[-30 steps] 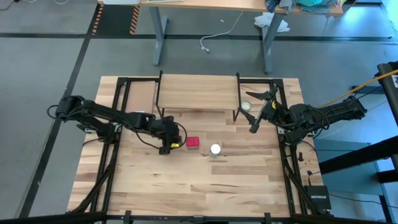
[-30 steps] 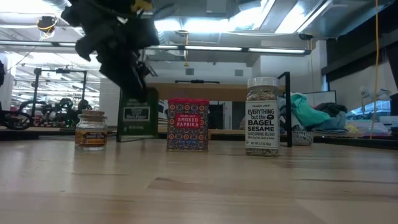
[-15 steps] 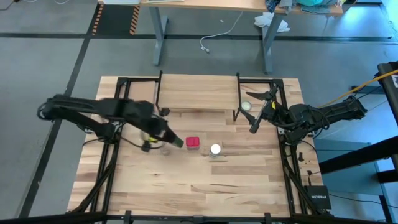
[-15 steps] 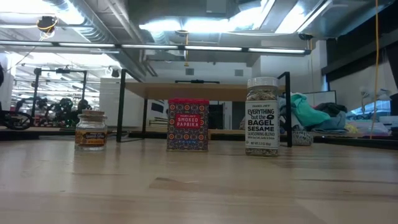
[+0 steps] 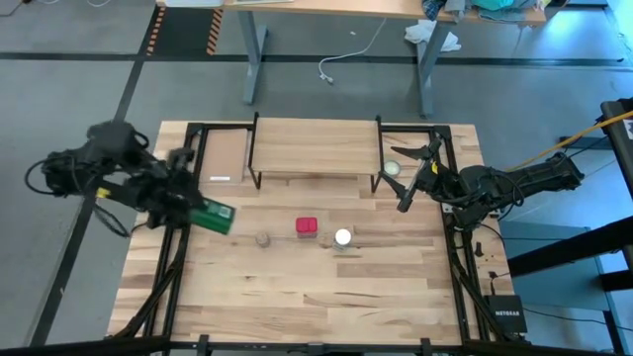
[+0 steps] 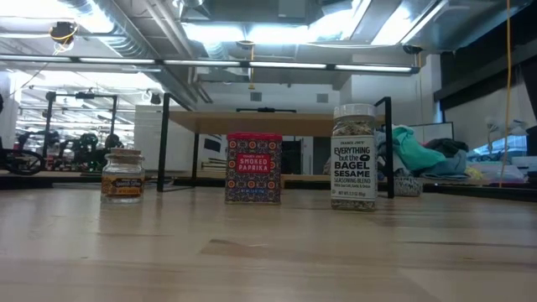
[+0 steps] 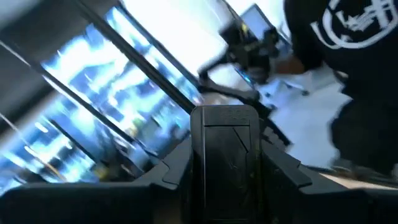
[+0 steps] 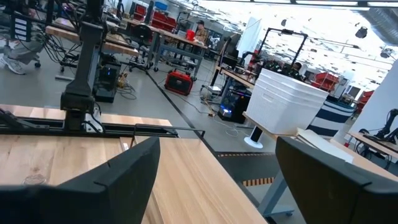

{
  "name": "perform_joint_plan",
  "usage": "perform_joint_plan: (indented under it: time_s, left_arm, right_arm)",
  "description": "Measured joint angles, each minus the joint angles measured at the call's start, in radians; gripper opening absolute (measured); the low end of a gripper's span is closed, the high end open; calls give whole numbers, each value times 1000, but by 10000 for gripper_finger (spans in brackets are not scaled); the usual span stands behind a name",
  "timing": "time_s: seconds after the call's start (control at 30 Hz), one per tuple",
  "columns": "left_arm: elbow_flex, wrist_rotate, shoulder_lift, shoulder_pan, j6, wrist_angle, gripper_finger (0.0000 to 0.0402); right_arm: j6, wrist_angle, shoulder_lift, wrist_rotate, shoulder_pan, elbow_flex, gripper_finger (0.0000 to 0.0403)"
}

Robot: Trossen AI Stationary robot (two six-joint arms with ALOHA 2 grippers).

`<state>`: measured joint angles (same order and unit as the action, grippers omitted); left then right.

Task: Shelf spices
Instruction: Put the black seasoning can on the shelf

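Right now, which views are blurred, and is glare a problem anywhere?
Left wrist view: background streaked by motion blur, though the tin between the fingers stays sharp. High view: left gripper slightly smeared. Low view: bright ceiling lights, yet the jar label stays readable.

Legible text, low view: the red square box (image 6: 253,168) carries a front label reading "SMOKED PAPRIKA", with a smaller line above it too fine to read. The clear white-lidded jar (image 6: 353,169) reads "EVERYTHING but the BAGEL SESAME", then "SEASONING BLEND" in smaller type beneath. The small round jar (image 6: 122,175) has an orange-and-dark label; its lettering cannot be made out. High view: a black box (image 5: 505,316) at the table's near right corner shows white lettering that appears to read "NETGEAR". The dark square tin (image 5: 212,215) shows a green face with pale marks, not readable. Left wrist view: a large white emblem on dark cloth (image 7: 349,25), not readable.
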<state>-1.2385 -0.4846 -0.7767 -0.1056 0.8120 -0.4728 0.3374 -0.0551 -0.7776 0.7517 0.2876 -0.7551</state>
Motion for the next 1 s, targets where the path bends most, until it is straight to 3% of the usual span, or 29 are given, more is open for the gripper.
perform_joint_plan:
  time_s: [0.2,0.37,0.53,0.63,0.8,1.0]
  left_arm:
    - [0,-10,16,0,35,170,114]
    - [6,35,7,0,-40,391,114]
    - [59,226,-5,0,-183,690,114]
    - [69,379,-19,0,-293,763,114]
    - [70,634,-33,3,-492,746,114]
    - [70,899,-58,20,-785,573,114]
  right_arm:
    - [0,5,0,0,0,0,326]
    - [0,5,0,0,0,0,326]
    - [7,5,0,0,0,0,326]
    - [7,5,0,0,0,0,326]
    - [8,5,0,0,0,0,326]
    - [8,4,0,0,0,1,326]
